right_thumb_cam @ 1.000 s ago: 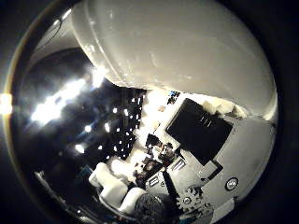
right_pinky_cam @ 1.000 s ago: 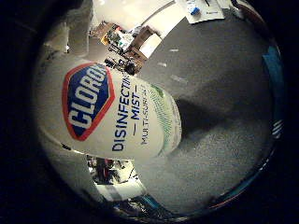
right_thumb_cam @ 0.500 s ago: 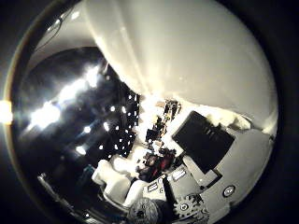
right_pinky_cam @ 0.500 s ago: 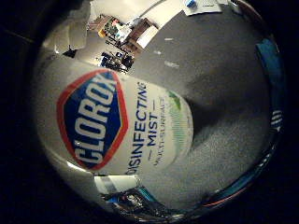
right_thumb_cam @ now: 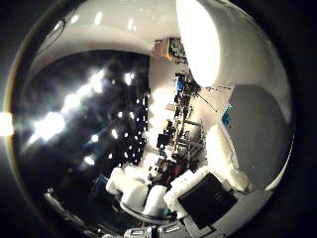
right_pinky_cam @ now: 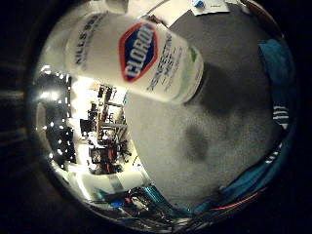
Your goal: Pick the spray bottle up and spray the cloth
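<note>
The spray bottle (right_pinky_cam: 136, 57) is white with a red and blue label. In the right little finger side palm view its base meets the grey table (right_pinky_cam: 219, 127) and it casts a shadow there. In the right thumb side palm view its white body (right_thumb_cam: 213, 40) stands a short way off from the palm. My right hand (right_thumb_cam: 183, 193) shows there as white and black finger parts, away from the bottle and with nothing between them. A blue cloth (right_pinky_cam: 278, 66) lies on the table beyond the bottle.
A teal edge (right_pinky_cam: 244, 183) runs along the table's rim. A white paper with a blue patch (right_pinky_cam: 210, 8) lies at the table's far side. Behind the table is a dark room with ceiling lights (right_thumb_cam: 59, 119) and cluttered shelves (right_pinky_cam: 102, 127).
The bottle filled much of both views before and is now smaller and off to one side; the palm has drawn back and turned from it, and the room behind shows.
</note>
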Motion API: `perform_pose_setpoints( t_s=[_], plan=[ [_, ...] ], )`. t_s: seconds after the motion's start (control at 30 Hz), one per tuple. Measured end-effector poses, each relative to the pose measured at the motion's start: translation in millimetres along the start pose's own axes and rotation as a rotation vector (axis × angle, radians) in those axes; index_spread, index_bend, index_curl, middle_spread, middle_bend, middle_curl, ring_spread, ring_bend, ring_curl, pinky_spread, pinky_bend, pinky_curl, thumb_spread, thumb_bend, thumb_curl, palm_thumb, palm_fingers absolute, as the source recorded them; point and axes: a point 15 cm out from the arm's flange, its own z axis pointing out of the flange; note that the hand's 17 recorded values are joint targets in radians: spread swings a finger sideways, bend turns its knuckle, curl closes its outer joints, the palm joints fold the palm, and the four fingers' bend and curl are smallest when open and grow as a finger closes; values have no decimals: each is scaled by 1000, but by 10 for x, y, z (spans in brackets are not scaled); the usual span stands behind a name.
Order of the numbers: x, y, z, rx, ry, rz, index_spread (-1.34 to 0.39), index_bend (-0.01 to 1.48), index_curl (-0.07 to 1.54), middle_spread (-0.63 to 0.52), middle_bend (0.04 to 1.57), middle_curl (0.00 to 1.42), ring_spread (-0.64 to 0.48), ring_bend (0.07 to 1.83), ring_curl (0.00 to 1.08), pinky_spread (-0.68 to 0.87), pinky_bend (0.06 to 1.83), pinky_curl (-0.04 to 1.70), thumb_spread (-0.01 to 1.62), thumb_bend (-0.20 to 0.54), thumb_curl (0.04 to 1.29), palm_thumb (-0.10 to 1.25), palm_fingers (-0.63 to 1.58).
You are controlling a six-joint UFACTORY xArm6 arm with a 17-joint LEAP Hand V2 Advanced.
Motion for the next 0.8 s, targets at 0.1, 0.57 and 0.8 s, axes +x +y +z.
perform_pose_setpoints(
  t_s=[0.1, 0.57, 0.8],
  plan=[
    [-6, 114, -115, -48, 27, 9, -279, 177, 474, 51, 327, 392, 87, 578, 292, 379, 546, 508, 1081, -21, 621, 812, 76],
    [-105, 144, -303, -49, 32, -1, -264, 165, 340, 79, 201, 348, 132, 430, 250, 410, 481, 372, 1081, -18, 567, 822, 168],
    [-79, 198, -192, -68, 23, -2, -261, 162, 314, 69, 193, 344, 113, 433, 255, 402, 491, 342, 1088, -18, 557, 817, 192]
  ],
)
